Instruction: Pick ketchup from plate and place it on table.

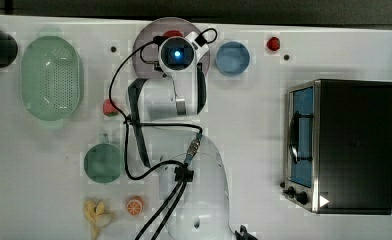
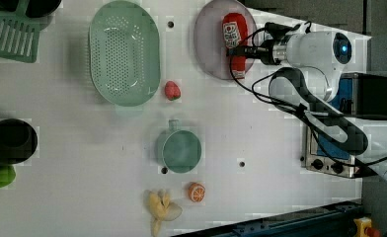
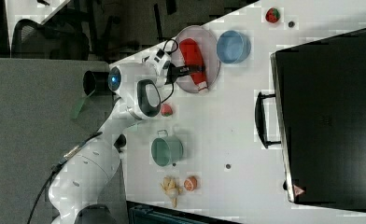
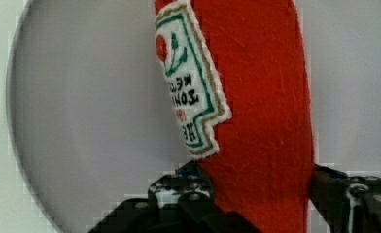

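Ketchup (image 2: 234,43) lies lengthwise across plate (image 2: 209,44).

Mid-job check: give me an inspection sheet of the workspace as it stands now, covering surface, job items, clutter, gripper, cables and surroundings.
Surface: white table with a few small dark holes.
Job's things: ketchup lies flat on the mauve plate, not yet lifted.
Clutter: green perforated basket, strawberry, green cup, orange slice, banana, blue bowl, second strawberry, toaster oven, dark pot.
Grippers: gripper down over the plate, a finger on each side of the bottle, touching its sides in the wrist view; firmness of grip cannot be told.
Cables: black cables loop along the arm, one hanging over the plate's edge.
Surroundings: an office chair beyond the table.
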Available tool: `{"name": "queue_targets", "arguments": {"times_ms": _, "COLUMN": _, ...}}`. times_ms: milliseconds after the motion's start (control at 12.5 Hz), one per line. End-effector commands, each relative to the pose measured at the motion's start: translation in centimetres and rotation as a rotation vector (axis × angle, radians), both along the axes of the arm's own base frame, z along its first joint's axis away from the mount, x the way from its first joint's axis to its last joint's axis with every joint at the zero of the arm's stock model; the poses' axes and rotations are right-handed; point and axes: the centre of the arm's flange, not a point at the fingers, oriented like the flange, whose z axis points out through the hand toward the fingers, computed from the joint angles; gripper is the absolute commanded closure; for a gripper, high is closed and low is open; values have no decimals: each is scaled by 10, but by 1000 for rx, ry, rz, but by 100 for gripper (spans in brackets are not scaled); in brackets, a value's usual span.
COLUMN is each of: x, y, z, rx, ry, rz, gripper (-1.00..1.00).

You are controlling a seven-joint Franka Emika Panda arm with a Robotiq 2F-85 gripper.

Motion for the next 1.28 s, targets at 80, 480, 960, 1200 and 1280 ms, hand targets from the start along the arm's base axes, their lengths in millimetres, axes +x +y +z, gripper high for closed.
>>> {"name": "queue_targets", "arguments": {"times_ms": 80, "x": 20, "y": -2, "z": 49, "rx": 1, "ry": -82, "rz": 6, "gripper": -20}}
{"name": "queue_targets", "arguments": {"times_ms": 480, "x": 18, "y": -9, "z": 149, "rx": 64, "ry": -62, "rz": -74, "gripper": -20}}
{"name": "queue_targets", "arguments": {"times_ms": 960, "x": -32, "y": -48, "z": 281, "rx": 56, "ry": 80, "rz": -129, "gripper": -20}}
{"name": "queue_targets", "arguments": {"times_ms": 1200, "x": -69, "y": -84, "z": 312, "rx": 43, "ry": 117, "rz": -187, "gripper": -20}}
{"name": "queue_targets", "arguments": {"times_ms": 1280, "x": -83, "y": -96, "z": 313, "rx": 41, "ry": 124, "rz": -209, "gripper": -20}}
